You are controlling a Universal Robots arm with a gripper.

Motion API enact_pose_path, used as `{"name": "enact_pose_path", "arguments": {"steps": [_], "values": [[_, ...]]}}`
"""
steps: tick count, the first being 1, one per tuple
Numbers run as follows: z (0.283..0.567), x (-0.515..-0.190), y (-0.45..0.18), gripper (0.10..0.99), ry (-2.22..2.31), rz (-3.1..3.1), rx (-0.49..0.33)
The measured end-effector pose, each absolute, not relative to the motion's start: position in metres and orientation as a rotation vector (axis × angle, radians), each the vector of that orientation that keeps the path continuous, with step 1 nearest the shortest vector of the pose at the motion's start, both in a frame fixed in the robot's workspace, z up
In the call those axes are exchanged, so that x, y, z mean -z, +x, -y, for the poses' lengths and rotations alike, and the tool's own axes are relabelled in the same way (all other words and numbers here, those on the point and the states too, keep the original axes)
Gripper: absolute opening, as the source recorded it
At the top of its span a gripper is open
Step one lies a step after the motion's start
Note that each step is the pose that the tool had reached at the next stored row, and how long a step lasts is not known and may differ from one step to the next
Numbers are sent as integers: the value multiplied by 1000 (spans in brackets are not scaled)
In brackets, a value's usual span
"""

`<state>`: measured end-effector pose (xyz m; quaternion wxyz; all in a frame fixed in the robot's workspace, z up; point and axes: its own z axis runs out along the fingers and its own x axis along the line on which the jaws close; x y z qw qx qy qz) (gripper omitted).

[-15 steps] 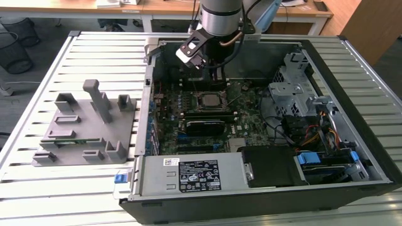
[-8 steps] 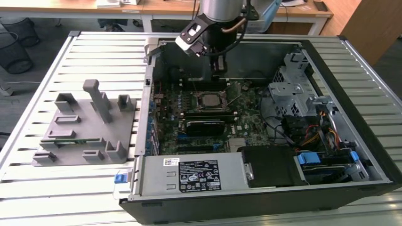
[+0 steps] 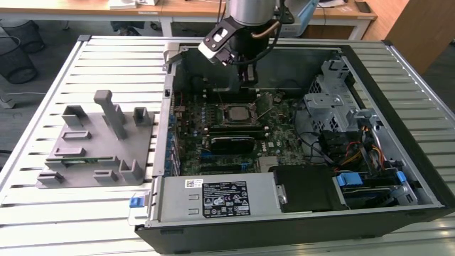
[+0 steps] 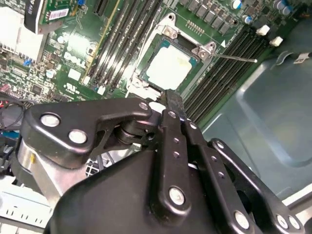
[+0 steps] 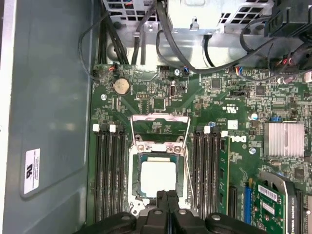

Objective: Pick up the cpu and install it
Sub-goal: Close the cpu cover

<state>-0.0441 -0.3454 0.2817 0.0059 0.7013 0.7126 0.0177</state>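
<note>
While the exterior view takes in the whole open PC case (image 3: 284, 234) on a slatted table (image 3: 85, 218) w/ grey fixture block (image 3: 99, 144) alongside, both wrist views show the mobo (image 5: 214, 102), its socket (image 5: 135, 168), the cpu (image 5: 157, 178) seated inside, and the gripper (image 5: 166, 195), fingers pressed together & empty, near it.

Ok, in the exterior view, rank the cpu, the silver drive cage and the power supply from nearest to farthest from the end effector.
1. cpu, in the socket, right by the end effector.
2. silver drive cage, toward the exterior view's right.
3. power supply, at the case's near edge.
</note>
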Motion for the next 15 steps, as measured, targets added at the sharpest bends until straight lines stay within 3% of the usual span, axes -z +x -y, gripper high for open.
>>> {"name": "enact_pose_path", "arguments": {"steps": [15], "values": [[344, -279, -18, 106, 2203, -2238, -60]]}}
